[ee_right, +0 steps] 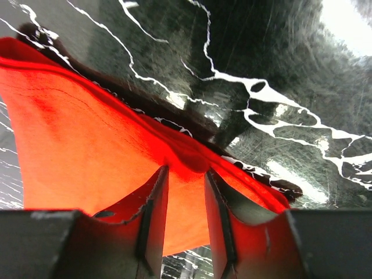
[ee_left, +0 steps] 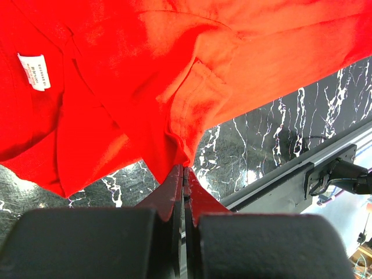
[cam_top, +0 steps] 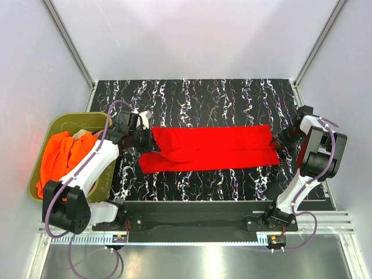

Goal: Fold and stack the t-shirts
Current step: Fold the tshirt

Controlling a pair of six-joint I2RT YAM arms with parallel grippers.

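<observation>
A bright red t-shirt (cam_top: 212, 148) lies folded into a long strip across the black marbled table (cam_top: 192, 99). My left gripper (cam_top: 147, 139) is at the strip's left end. In the left wrist view it (ee_left: 185, 168) is shut on a pinched fold of the red t-shirt (ee_left: 174, 70), whose white neck label (ee_left: 33, 71) shows at the left. My right gripper (cam_top: 281, 139) is at the strip's right end. In the right wrist view it (ee_right: 186, 170) has its jaws apart over the red cloth (ee_right: 87, 145), which bulges at the fingertips. An orange t-shirt (cam_top: 64, 154) lies bunched in the tub.
The olive-green tub (cam_top: 63, 119) stands off the table's left edge beside the left arm. White walls close in the back and sides. A black rail (ee_left: 290, 180) runs along the near table edge, with both arm bases on it.
</observation>
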